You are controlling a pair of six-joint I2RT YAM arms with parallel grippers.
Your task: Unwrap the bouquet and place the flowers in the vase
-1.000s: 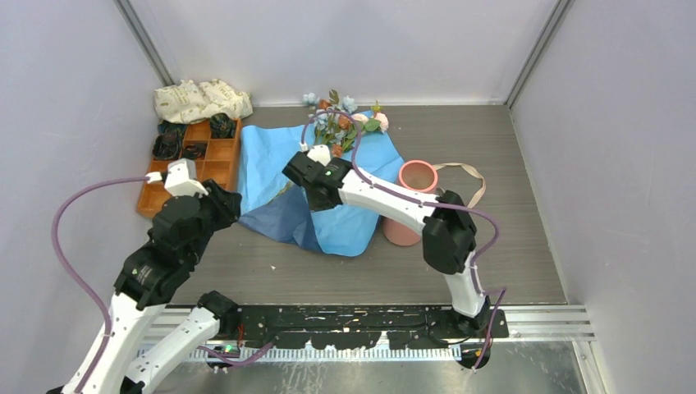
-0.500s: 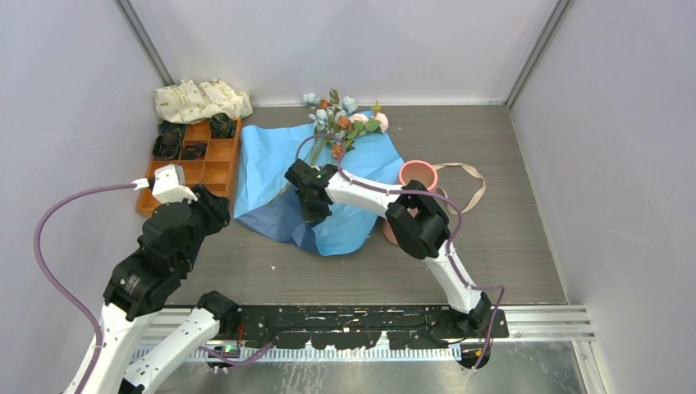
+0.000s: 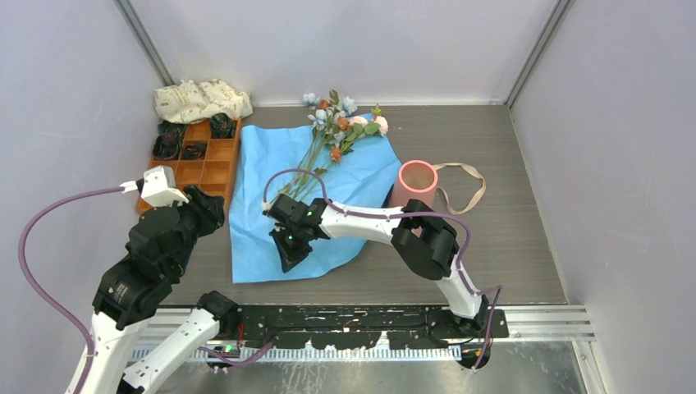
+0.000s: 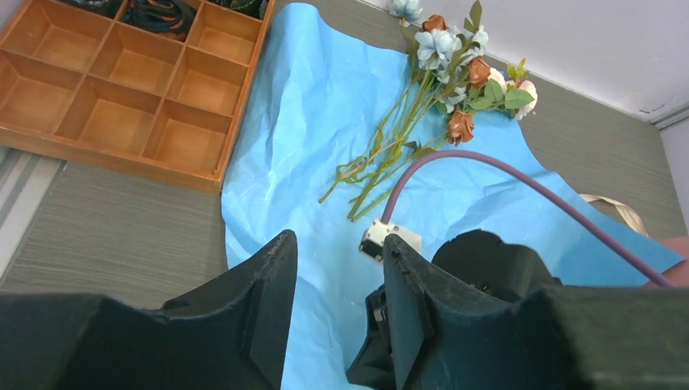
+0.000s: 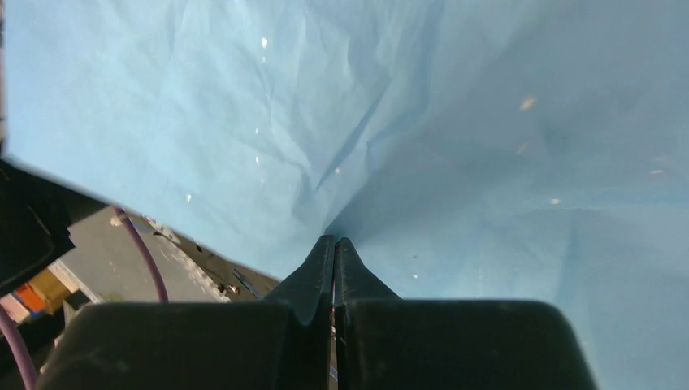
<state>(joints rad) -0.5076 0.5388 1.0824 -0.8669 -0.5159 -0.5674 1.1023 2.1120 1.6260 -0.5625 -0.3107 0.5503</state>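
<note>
Grey woodgrain table (image 3: 509,246); right jaws pinch crinkled blue paper (image 3: 263,160); left jaws spread.

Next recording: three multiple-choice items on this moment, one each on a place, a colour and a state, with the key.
1. The flowers lie: A on the cream cloth; B on the blue paper; C in the orange tray.
2. The vase is: A salmon pink; B green; C white.
3. The right tool is: A wide open; B shut on the blue paper; C gripping a stem.
Key: 1B, stems rest on the sheet; 2A, pink cylinder; 3B, fingers pinch the sheet.
</note>
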